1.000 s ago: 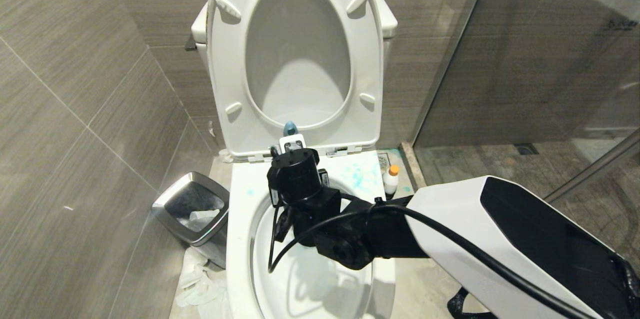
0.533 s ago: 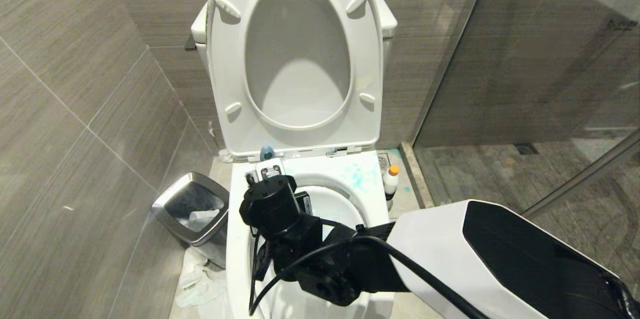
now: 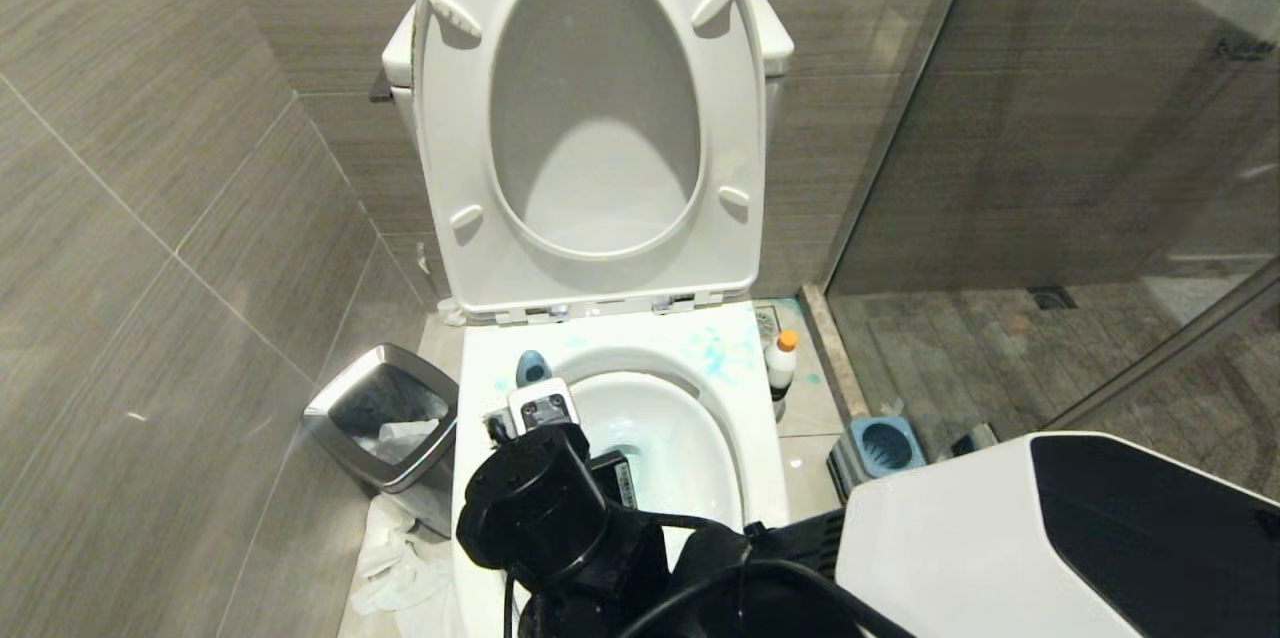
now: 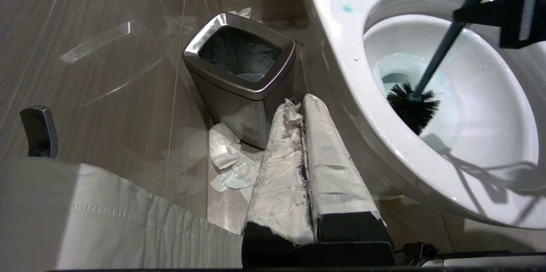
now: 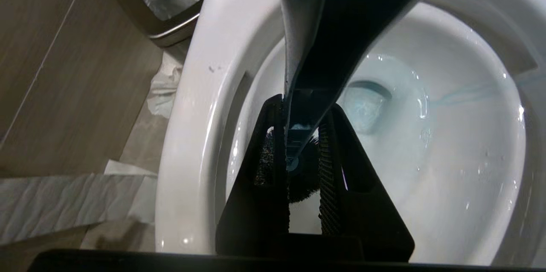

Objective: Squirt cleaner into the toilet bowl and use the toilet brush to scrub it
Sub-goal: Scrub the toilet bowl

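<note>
One steel-rimmed waste bin (image 3: pixel 385 428) stands on the floor at the left, with crumpled tissues (image 3: pixel 395 568) lying at its foot. The left gripper (image 4: pixel 300 135) hangs low beside the toilet's left flank, near the bin, its two wrapped fingers pressed together and holding nothing.

One toilet bowl (image 3: pixel 480 438) fills the middle, its seat and lid tipped up against the tank. Blue-teal spots mark the rim behind the bowl opening, and the water at the bottom is tinted the same colour.

One toilet brush (image 4: pixel 411 108) is in the bowl. Its slate-blue handle slants upward out of the bowl, and its black bristle head sits low against the bowl's left inner wall, beside the tinted water. The right gripper (image 5: pixel 300 135) is over the near left part of the bowl, its two black fingers pinching the handle between them; the bristle head lies straight below the fingertips. In the head view the handle's rounded top end pokes up just beyond the wrist.

One cleaner (image 3: pixel 782 360) bottle, white with an orange cap, stands upright on the floor just right of the bowl, well apart from both grippers. One blue-grey brush holder (image 3: pixel 878 451) sits on the floor further right.
</note>
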Robot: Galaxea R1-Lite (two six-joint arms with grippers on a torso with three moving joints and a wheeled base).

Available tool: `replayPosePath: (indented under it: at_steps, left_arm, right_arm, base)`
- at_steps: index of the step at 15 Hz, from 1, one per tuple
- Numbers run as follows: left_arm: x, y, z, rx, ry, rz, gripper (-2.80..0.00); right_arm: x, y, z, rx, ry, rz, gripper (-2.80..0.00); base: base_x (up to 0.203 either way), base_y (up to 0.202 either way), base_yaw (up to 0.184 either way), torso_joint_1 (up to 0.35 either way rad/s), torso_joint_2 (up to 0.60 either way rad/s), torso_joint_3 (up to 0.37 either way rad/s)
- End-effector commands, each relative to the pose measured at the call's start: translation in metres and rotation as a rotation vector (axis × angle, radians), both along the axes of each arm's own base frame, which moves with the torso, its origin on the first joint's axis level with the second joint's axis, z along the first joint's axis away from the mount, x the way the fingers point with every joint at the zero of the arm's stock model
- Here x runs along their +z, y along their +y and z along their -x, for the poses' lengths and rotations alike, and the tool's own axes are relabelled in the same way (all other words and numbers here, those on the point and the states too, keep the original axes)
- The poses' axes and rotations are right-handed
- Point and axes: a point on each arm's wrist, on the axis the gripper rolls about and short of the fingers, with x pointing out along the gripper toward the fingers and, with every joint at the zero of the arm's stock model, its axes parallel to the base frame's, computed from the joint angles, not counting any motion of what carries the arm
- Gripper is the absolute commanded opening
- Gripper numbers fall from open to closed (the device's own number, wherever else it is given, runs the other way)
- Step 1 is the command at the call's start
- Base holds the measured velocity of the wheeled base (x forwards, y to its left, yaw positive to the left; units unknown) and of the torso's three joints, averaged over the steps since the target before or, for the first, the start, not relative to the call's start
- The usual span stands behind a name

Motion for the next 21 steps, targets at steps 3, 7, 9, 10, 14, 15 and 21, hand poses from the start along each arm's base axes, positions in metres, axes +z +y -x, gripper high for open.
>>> replayPosePath:
  at_steps: [3,7,9,10,14,15,21]
  left_arm:
    - [0.0,0.0,0.0,-0.001,0.003,0.0,-2.8]
    - [0.0,0.0,0.0,0.0,0.001,0.0,-2.8]
    - [0.0,0.0,0.0,-0.001,0.001,0.0,-2.8]
    - [0.0,0.0,0.0,0.0,0.001,0.0,-2.8]
    - [0.0,0.0,0.0,0.0,0.001,0.0,-2.8]
    - [0.0,0.0,0.0,-0.001,0.001,0.0,-2.8]
    - [0.0,0.0,0.0,-0.001,0.003,0.0,-2.8]
  right_arm:
    - [0.016,-0.027,0.017,-0.01,0.019,-0.007,-2.8]
    - [0.017,-0.048,0.025,-0.027,0.021,0.0,-2.8]
    - [0.018,-0.059,0.025,-0.043,0.018,0.0,-2.8]
    - [0.019,-0.064,0.023,-0.057,0.014,-0.002,-2.8]
    - [0.023,-0.089,0.021,-0.095,0.022,0.012,-2.8]
    - [0.025,-0.097,0.019,-0.109,0.024,0.016,-2.8]
    - [0.022,-0.128,-0.018,-0.231,0.037,0.016,-2.8]
  base:
    - [0.0,0.0,0.0,0.0,0.0,0.0]
    - [0.0,0.0,0.0,0.0,0.0,0.0]
    - [0.0,0.0,0.0,0.0,0.0,0.0]
    - [0.0,0.0,0.0,0.0,0.0,0.0]
    - [0.0,0.0,0.0,0.0,0.0,0.0]
    - [0.0,0.0,0.0,0.0,0.0,0.0]
    - [0.0,0.0,0.0,0.0,0.0,0.0]
